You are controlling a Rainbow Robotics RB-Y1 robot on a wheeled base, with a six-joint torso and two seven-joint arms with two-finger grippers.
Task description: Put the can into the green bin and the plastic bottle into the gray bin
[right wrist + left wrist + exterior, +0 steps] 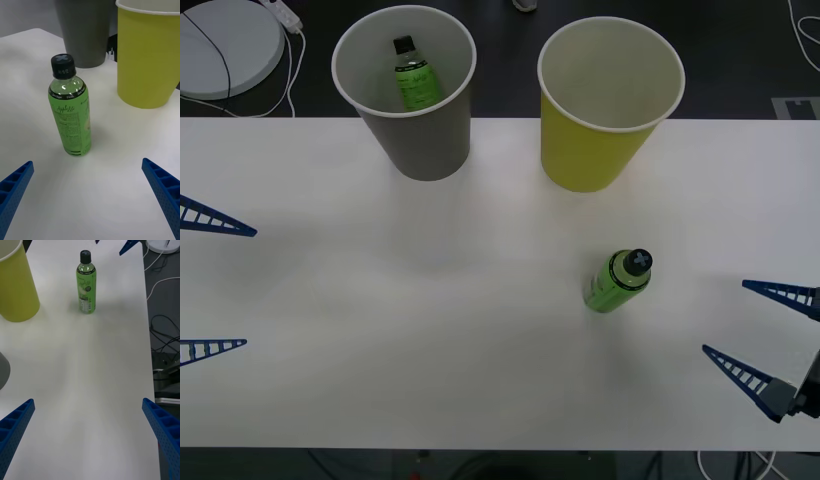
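Note:
The gray bin (420, 130) stands at the back left of the table, and one green bottle (415, 78) rests inside it. To its right stands the green bin (595, 140), its inside bare. A plastic bottle (618, 280) with a black cap stands upright on the table in front of the green bin. My right gripper (725, 318) is open near the right edge, a short way from that bottle (69, 108), which is centred ahead of its fingers. At the left edge my left gripper (210, 283) hangs open, far from the bottle (86, 283). The can is out of view.
The white table (430, 330) is bare between the two arms except for the standing bottle. A round white object (225, 45) with cables lies on the floor behind the table's back left corner. More cables (165, 330) lie on the floor off one table edge.

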